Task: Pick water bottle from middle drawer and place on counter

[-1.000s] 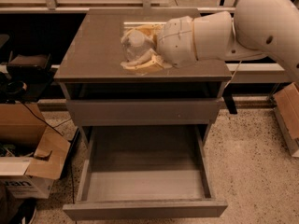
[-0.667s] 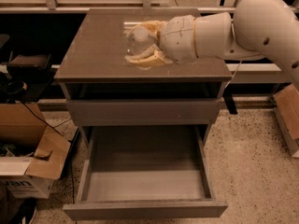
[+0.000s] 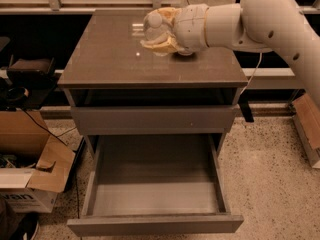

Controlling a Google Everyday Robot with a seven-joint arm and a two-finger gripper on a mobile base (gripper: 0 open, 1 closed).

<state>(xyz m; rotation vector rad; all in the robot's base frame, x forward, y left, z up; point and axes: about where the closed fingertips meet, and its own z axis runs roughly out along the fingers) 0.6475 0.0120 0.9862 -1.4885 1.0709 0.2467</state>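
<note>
One bottle held over the far table

One pincer [image 3: 151, 31] sits above the far middle of the table [image 3: 110, 59], carried by the arm [image 3: 270, 14] that reaches in from the right. Its pale yellowish fingers [image 3: 161, 46] are closed around the water bottle [image 3: 154, 24], a clear rounded shape at the pincer's left tip. The bottle is therefore out of the middle drawer [image 3: 155, 199], which stands pulled open at the near side with a bare grey floor.

What matters for the coming move is how the bottle sits relative to the table beneath it. It is low over the surface, just left of the wrist, but whether its base touches the top cannot be told. Nor is its long axis clear, since the fingers cover much of the body. Judging from this, the placing step is nearly done. What remains is probably a short descent, if any, and a release that leaves the bottle steady.
</note>
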